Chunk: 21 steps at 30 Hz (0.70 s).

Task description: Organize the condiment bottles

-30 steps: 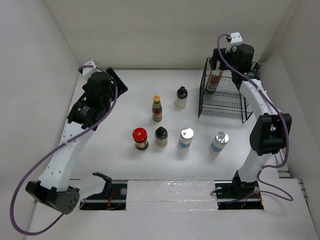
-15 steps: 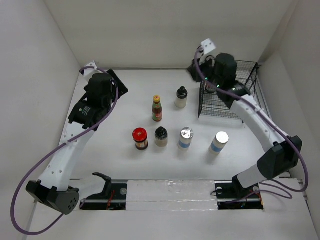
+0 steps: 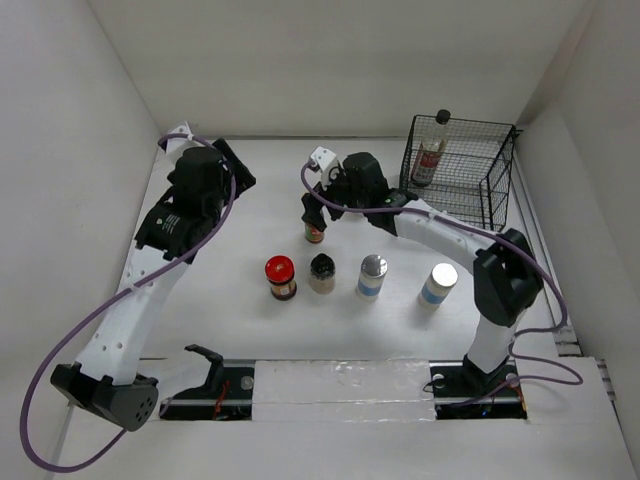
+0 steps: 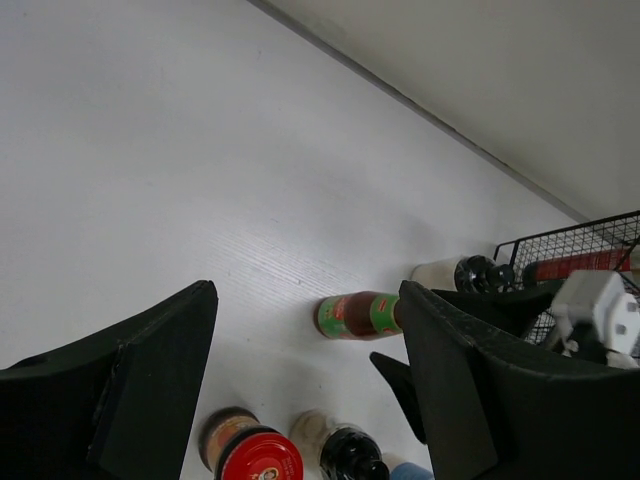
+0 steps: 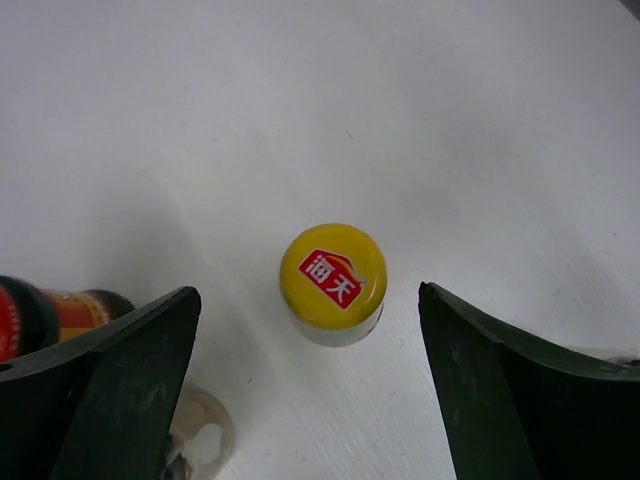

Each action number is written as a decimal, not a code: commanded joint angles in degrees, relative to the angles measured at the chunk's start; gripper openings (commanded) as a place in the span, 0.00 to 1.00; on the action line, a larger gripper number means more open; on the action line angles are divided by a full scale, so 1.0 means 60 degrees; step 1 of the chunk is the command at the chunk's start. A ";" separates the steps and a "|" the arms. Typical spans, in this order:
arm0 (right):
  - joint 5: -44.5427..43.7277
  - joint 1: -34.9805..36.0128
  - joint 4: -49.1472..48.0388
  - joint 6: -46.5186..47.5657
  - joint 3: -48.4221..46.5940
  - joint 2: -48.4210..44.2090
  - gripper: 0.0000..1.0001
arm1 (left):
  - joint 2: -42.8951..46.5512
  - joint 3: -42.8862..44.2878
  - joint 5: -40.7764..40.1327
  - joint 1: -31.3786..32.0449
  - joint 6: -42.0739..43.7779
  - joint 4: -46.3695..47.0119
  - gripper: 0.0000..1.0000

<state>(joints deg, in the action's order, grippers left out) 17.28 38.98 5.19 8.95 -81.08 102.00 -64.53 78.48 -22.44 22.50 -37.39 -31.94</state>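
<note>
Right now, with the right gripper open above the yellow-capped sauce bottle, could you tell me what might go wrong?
1. The right gripper hangs open over the yellow-capped sauce bottle, which is tall and narrow; an off-centre descent could tip it.
2. The cream black-capped bottle stands close beside that gripper, hidden from the top camera; a sideways swing could knock it.
3. The wire basket already holds a black-capped sauce bottle; a second could strike it.

Through the right wrist camera I read two white Chinese characters, 海天, on a red badge atop the round yellow cap (image 5: 333,277). The green-and-red label on the dark glass sauce bottle (image 4: 357,315) is too blurred for me to read.
</note>
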 commanded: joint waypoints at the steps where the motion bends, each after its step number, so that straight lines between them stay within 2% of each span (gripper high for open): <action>1: -0.0316 -0.0096 -0.1186 0.0149 -0.0608 0.0285 0.95 | 0.0384 -0.0028 0.0033 0.0044 -0.0053 0.0197 0.69; 8: -0.0447 -0.0110 -0.2124 -0.0188 -0.1002 0.1457 0.80 | 0.0472 -0.0028 0.0033 0.0044 -0.0053 0.0197 0.69; 11: -0.0565 -0.0022 -0.2562 -0.0305 -0.1004 0.1590 0.59 | 0.0472 -0.0116 0.0033 0.0044 0.0035 0.0197 0.69; 12: -0.0667 0.0079 -0.2564 -0.0407 -0.1004 0.1590 0.37 | 0.0472 -0.0116 0.0033 0.0044 0.0035 0.0197 0.69; 13: -0.0668 0.0080 -0.2564 -0.0408 -0.1091 0.1590 0.29 | 0.0472 -0.0116 0.0033 0.0044 0.0035 0.0197 0.69; 16: -0.0668 0.0080 -0.2564 -0.0626 -0.1091 0.0920 0.14 | 0.0472 -0.0116 0.0033 0.0044 0.0035 0.0197 0.69; 21: -0.0259 -0.0810 -0.2142 -0.1052 -0.1953 -0.0708 0.05 | 0.0268 -0.0116 0.0120 0.0044 0.0035 0.0372 0.69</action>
<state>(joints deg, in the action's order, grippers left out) 14.02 37.78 -0.73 4.89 -84.55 109.40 -62.87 78.32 -22.41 22.50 -37.36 -31.92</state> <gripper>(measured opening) 0.486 0.690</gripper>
